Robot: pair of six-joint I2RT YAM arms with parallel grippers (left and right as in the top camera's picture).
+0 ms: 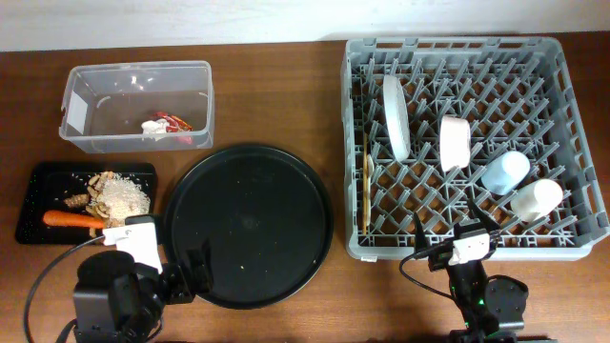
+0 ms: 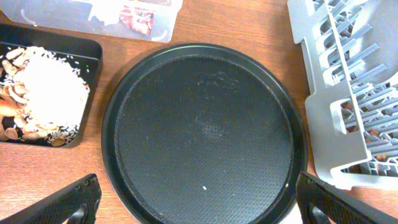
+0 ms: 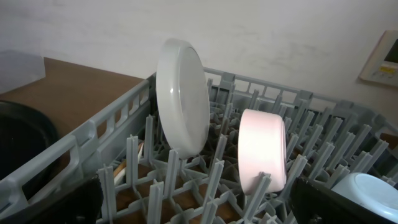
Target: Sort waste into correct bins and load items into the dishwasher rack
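Observation:
The grey dishwasher rack [image 1: 562,57] on the right holds a white plate [image 1: 396,116] and a cream bowl [image 1: 455,143] on edge. A light-blue cup [image 1: 505,172], a white cup [image 1: 537,199] and some wooden utensils [image 1: 368,186] lie in it too. The clear tub [image 1: 91,81] contains a red wrapper [image 1: 176,122] and a white scrap [image 1: 155,128]. In the black tray [image 1: 38,176] are a carrot [image 1: 71,219], food scraps [image 1: 119,193] and a brown lump [image 1: 74,200]. My left gripper [image 1: 191,274] [image 2: 199,208] is open over the round tray's near edge. My right gripper [image 1: 451,232] [image 3: 196,208] is open at the rack's front wall, with nothing between its fingers.
A large round black tray [image 1: 250,224] [image 2: 205,124] lies bare between the bins and the rack. In the right wrist view the plate [image 3: 183,96] and bowl [image 3: 262,149] stand among upright pegs, with a cup [image 3: 367,190] at the right.

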